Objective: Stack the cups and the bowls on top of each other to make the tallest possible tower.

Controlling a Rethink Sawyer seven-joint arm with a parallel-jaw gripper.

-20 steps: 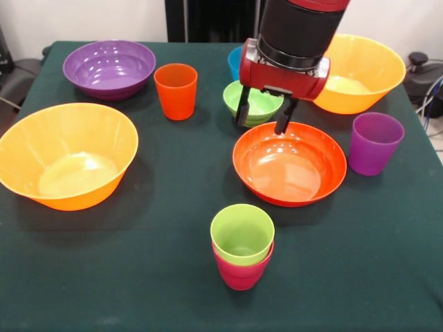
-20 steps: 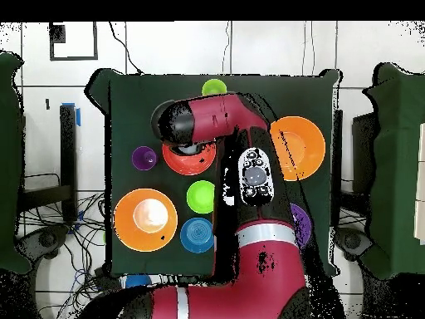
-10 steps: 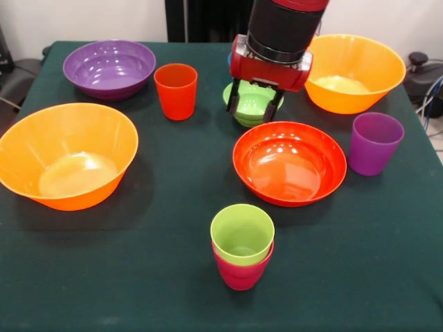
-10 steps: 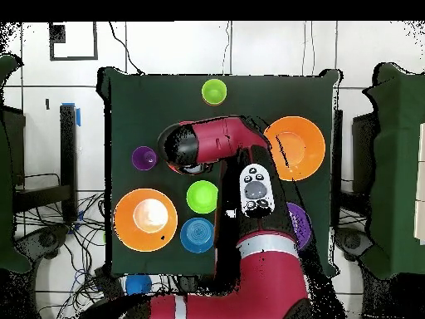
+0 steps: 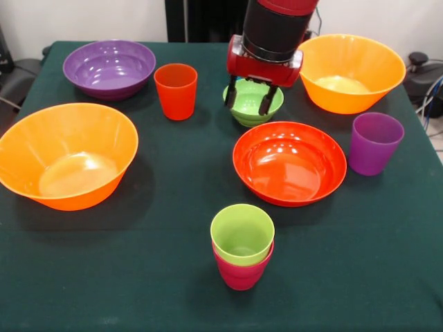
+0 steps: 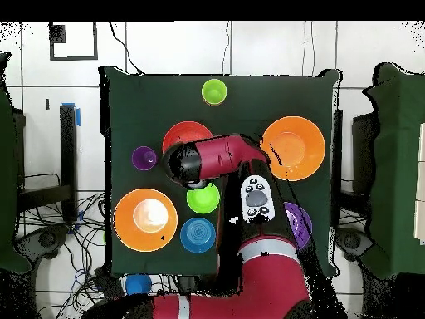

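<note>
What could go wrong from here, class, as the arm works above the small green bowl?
1. The gripper hangs open over the small green bowl. A pinch on that thin, glossy rim could slip or tip the bowl.
2. The red-orange bowl and the orange-red cup stand close by, so a swinging bowl might knock them.
3. The started tower, a lime green cup nested in a crimson one, is narrow, so a wider bowl set on it may wobble.

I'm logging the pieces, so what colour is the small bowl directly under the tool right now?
Lime green: the small bowl shows best in the front view.
</note>
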